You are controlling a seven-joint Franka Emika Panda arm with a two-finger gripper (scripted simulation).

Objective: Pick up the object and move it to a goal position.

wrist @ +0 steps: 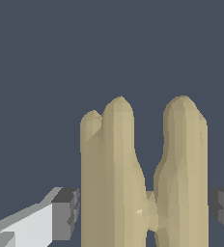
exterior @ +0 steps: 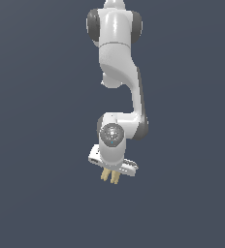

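Observation:
The object (wrist: 143,178) is a pale tan piece of parallel rounded bars joined side by side. In the wrist view it fills the space between my two fingers, whose grey pads (wrist: 65,212) press against its sides. In the exterior view the object (exterior: 110,176) pokes out below the white hand as short tan prongs, lifted off the floor. My gripper (exterior: 111,170) is shut on it, at the end of the arm that hangs down the middle of the view.
Only a plain dark blue-grey ground (exterior: 37,193) shows around the arm in both views. No goal marker shows in either frame.

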